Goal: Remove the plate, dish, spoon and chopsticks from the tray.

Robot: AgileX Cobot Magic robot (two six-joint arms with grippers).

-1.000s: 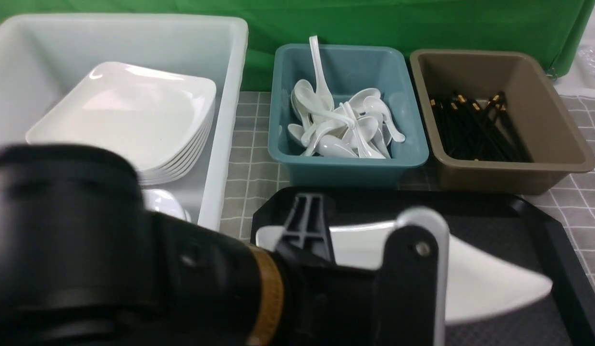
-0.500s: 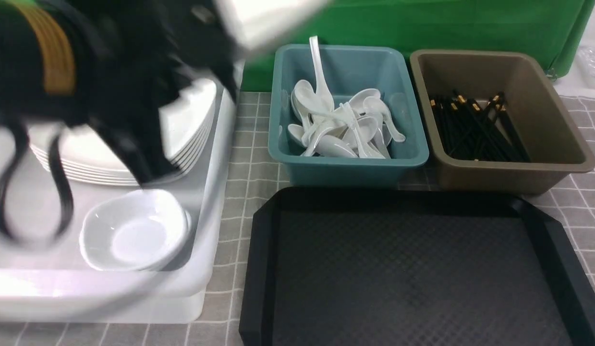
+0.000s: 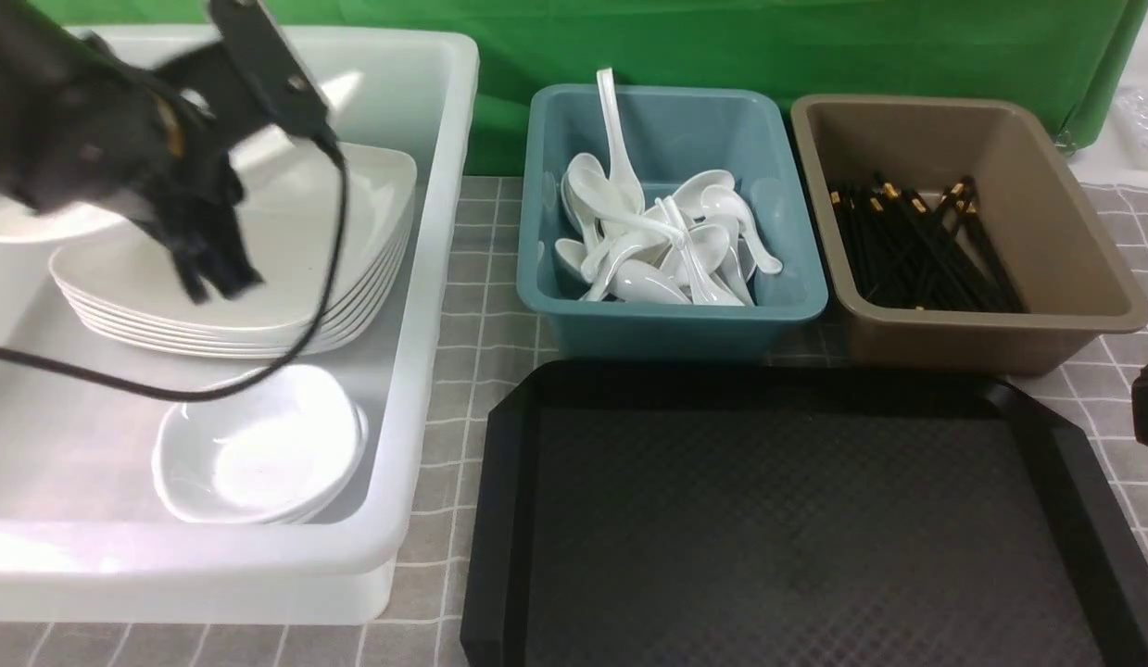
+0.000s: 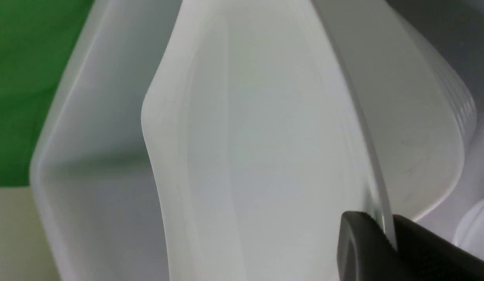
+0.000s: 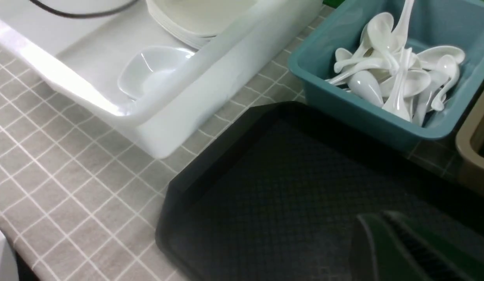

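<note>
A second ago the plate was down at the black tray — now it hangs over the white tub, above the plate stack. The tray is bare, so only the put-down looks left. Left tool pinches its rim. Right tool is closed, holding nothing. The plate is square — no long side — and looks tilted.

left arm: blurred | plate: cropped | right fingers: cut off, blurred

No text, label, brand, number or sign can be read on anything in view.
</note>
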